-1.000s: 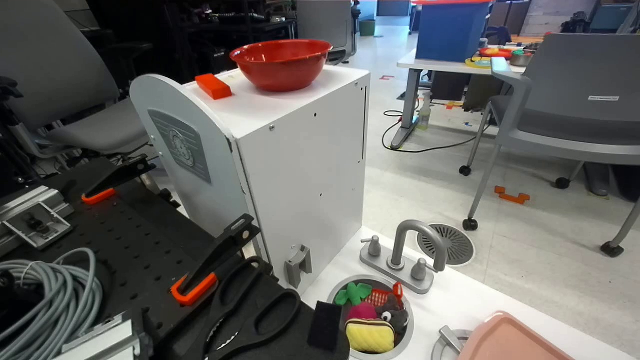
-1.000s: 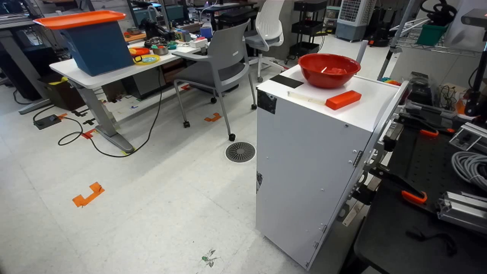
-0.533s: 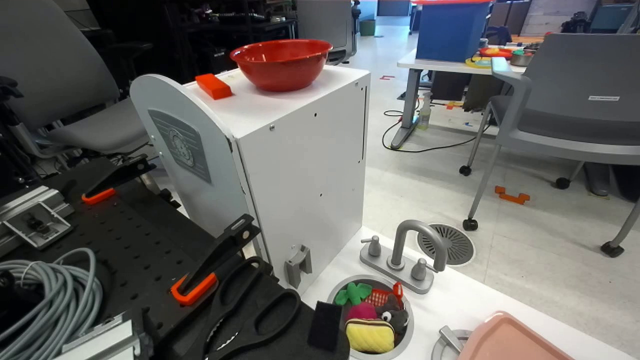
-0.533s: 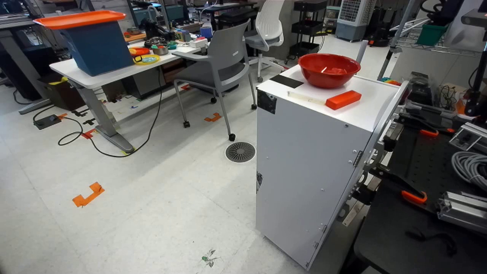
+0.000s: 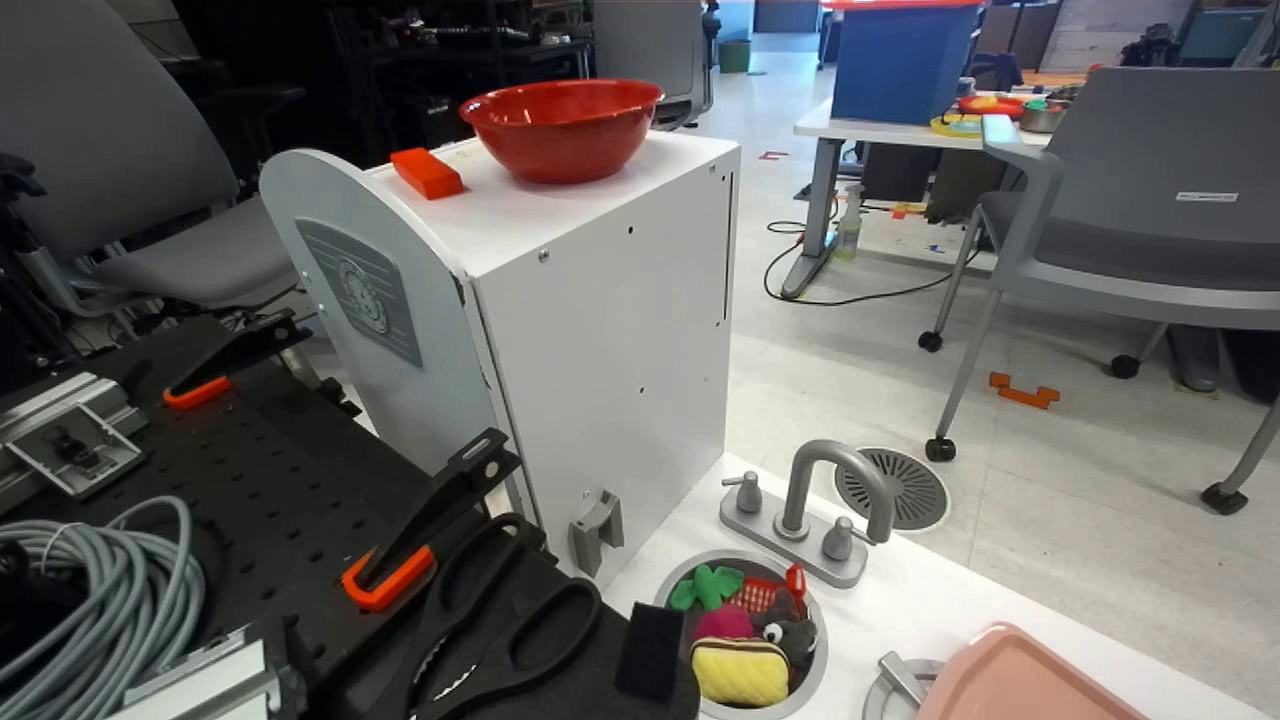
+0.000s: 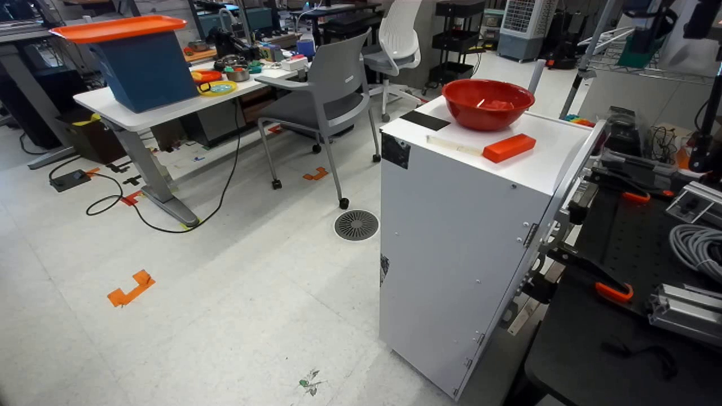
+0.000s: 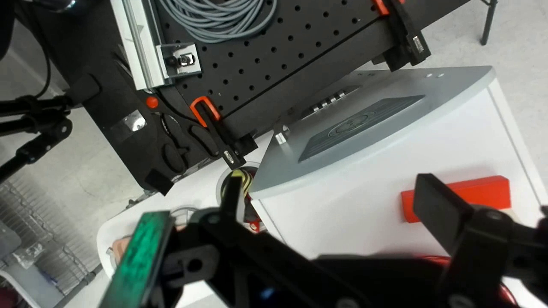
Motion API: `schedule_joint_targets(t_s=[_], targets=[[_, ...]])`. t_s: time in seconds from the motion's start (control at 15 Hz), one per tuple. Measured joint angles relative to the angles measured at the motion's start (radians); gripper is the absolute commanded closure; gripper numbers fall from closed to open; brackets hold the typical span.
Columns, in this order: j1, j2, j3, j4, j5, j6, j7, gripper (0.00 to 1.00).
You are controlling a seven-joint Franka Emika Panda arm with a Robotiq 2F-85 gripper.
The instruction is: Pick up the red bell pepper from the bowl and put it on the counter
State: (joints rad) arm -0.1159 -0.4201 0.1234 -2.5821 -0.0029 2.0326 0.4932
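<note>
The glossy red bowl (image 5: 565, 130) stands on the counter (image 5: 520, 225), the white cabinet top; both also show in an exterior view as bowl (image 6: 479, 118) and counter (image 6: 544, 166). There, a small red thing (image 6: 499, 105), apparently the red bell pepper, lies inside the bowl, mostly hidden by its wall. In the wrist view my gripper (image 7: 332, 177) is open, its fingers wide apart with nothing between them, above the counter (image 7: 334, 205). A strip of the bowl's rim (image 7: 436, 259) shows behind the right finger; the pepper is hidden there.
An orange-red block (image 6: 509, 148) lies on the counter beside the bowl. A curved grey panel (image 7: 364, 124) rises at the cabinet's edge. A black pegboard table (image 5: 290, 470) with clamps and coiled cable adjoins it. A toy faucet (image 5: 797, 510) and a sink of colourful toys (image 5: 740, 670) stand below.
In an exterior view dark shapes, perhaps part of my arm, have come lower at the upper right corner, partly covering the green bin. The bowl, block and pepper have not moved.
</note>
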Motion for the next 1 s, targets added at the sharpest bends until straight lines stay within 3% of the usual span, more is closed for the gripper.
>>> schedule_joint_targets(t_s=[0.47, 1.0], targets=[[0.091, -0.039, -0.001, 0.012, -0.010, 0.003, -0.159, 0.00], [0.106, -0.111, -0.019, 0.006, -0.009, 0.003, -0.261, 0.00]])
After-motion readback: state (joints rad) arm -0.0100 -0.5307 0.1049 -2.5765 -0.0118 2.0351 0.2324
